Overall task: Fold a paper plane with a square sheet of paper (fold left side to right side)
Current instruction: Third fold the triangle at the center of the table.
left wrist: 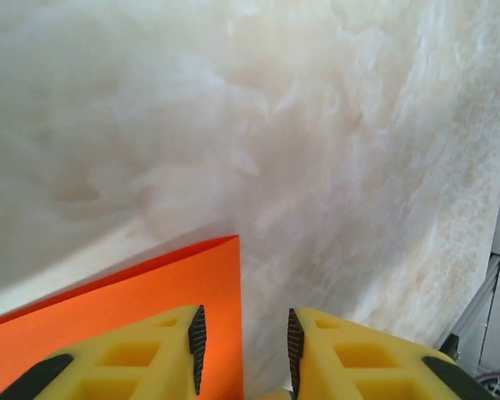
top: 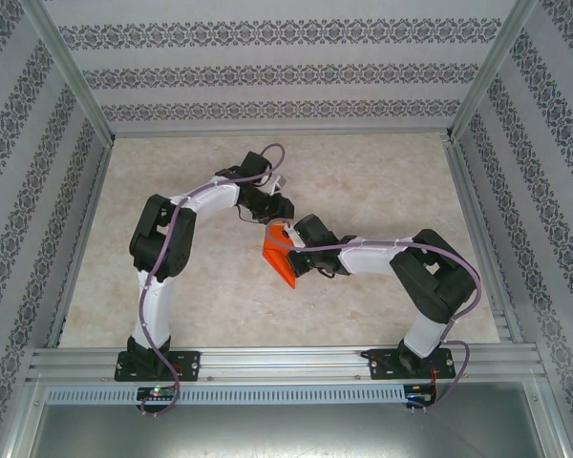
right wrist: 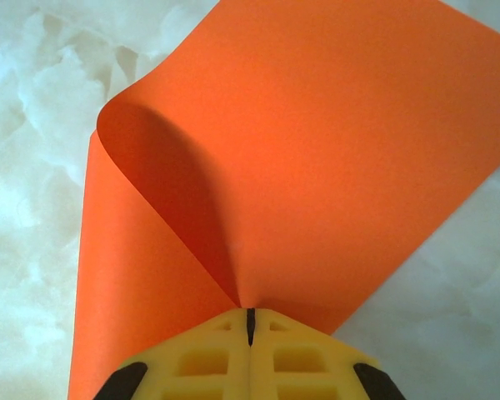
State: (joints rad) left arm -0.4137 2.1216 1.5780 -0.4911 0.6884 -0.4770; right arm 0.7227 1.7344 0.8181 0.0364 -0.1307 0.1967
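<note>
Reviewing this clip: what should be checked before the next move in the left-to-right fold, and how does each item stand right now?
1. Right gripper shut on the square sheet of paper: ok.
2. Left gripper with its jaws apart, holding nothing: ok.
3. Fold pressed flat: not ok; the sheet bulges in a rounded loop, uncreased.
4. Edges of the two layers aligned: cannot tell.
5. Sheet untorn where visible: ok.

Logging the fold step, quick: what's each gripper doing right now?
Left gripper: open, fingers apart, gripping nothing.
Right gripper: closed, pinching the orange sheet of paper.
</note>
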